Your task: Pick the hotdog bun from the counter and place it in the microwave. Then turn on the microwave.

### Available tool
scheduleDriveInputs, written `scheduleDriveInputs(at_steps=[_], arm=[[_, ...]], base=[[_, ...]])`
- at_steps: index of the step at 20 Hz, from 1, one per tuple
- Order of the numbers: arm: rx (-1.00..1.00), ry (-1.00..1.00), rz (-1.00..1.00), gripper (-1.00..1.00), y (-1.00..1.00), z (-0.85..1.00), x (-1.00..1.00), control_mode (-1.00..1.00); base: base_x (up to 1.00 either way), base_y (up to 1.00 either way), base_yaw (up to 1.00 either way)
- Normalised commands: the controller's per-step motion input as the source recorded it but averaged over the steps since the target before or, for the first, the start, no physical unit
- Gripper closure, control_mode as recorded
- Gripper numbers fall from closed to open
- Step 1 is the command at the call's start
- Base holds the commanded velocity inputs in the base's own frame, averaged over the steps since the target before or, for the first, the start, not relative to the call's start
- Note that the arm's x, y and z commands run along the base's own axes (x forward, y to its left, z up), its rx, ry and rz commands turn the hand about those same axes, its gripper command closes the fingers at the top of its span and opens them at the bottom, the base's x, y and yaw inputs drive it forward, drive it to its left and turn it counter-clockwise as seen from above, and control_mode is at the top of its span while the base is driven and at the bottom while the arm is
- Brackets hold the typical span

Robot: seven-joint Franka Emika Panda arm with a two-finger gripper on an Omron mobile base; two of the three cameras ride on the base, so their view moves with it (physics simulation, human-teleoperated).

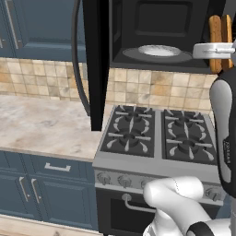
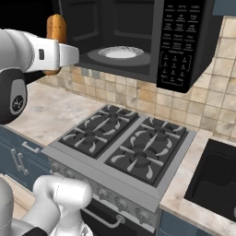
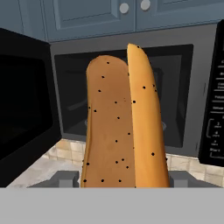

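My gripper [image 1: 215, 50] is shut on the hotdog bun [image 1: 220, 39], a golden-brown split roll held upright in the air. The bun [image 2: 56, 26] hangs in front of the microwave [image 2: 138, 37], in line with its open cavity and apart from it. In the hand view the bun [image 3: 122, 122] stands tall between the fingers [image 3: 65, 178], with the microwave [image 3: 192, 87] behind it. The microwave door [image 1: 97, 64] is swung wide open to the left. The counter [image 1: 41, 124] lies below, left of the stove.
A white plate [image 1: 159, 50] sits on the turntable inside the microwave. The keypad [image 2: 177, 41] is on its right. A black gas stove [image 1: 159, 133] lies under the microwave. A dark sink [image 2: 216, 179] is at the right.
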Motion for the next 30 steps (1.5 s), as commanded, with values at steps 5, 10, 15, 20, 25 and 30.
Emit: scheduleDriveInputs(at_steps=[5, 10, 15, 20, 25, 30], arm=[[0.00, 0.01, 0.00, 1.00, 0.00, 0.00, 0.28, -1.00], [0.00, 0.00, 0.00, 1.00, 0.00, 0.00, 0.39, -1.00], [0.00, 0.01, 0.00, 1.00, 0.00, 0.00, 0.40, -1.00], [0.00, 0.01, 0.01, 1.00, 0.00, -0.06, 0.38, -1.00], [0.00, 0.03, 0.03, 1.00, -0.01, -0.06, 0.38, -1.00], [0.00, 0.02, 0.03, 1.00, -0.02, -0.05, 0.40, -1.00]], base=[[0.00, 0.00, 0.00], [0.00, 0.00, 0.00], [0.00, 0.00, 0.00], [0.00, 0.00, 0.00], [0.00, 0.00, 0.00], [0.00, 0.00, 0.00]])
